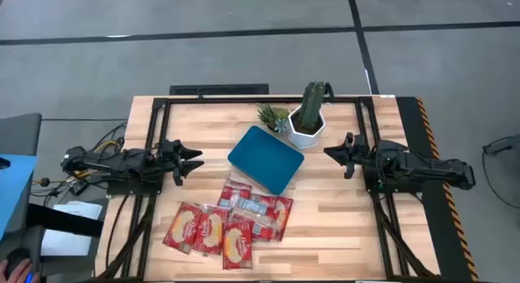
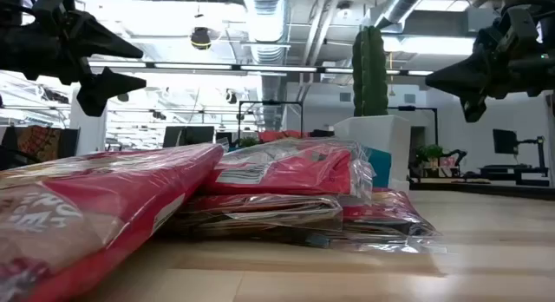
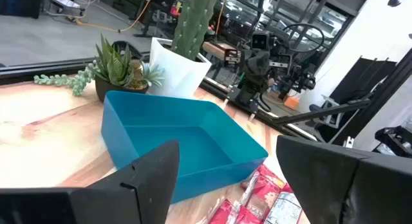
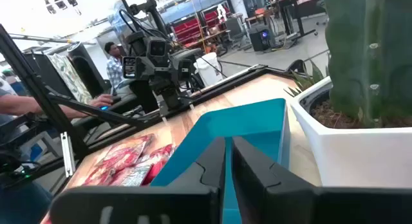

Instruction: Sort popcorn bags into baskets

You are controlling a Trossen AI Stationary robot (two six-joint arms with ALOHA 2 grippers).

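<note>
Several red popcorn bags (image 1: pixel 230 221) lie in an overlapping pile on the near middle of the wooden table; the low view shows the bags (image 2: pixel 260 180) close up. The teal basket (image 1: pixel 265 158) sits just beyond them, turned at an angle, with nothing in it (image 3: pixel 180 127). My left gripper (image 1: pixel 197 159) hovers open to the left of the basket and points toward it (image 3: pixel 226 147). My right gripper (image 1: pixel 327 150) hovers shut to the right of the basket, beside the cactus pot (image 4: pixel 228 143). Both grippers are above the table and hold nothing.
A white hexagonal pot with a tall cactus (image 1: pixel 307 124) stands just beyond the basket's right corner. A small succulent (image 1: pixel 272 118) stands next to it. Bare wood lies to the right of the bags (image 1: pixel 341 218). People and equipment show in the room beyond the table (image 4: pixel 116 56).
</note>
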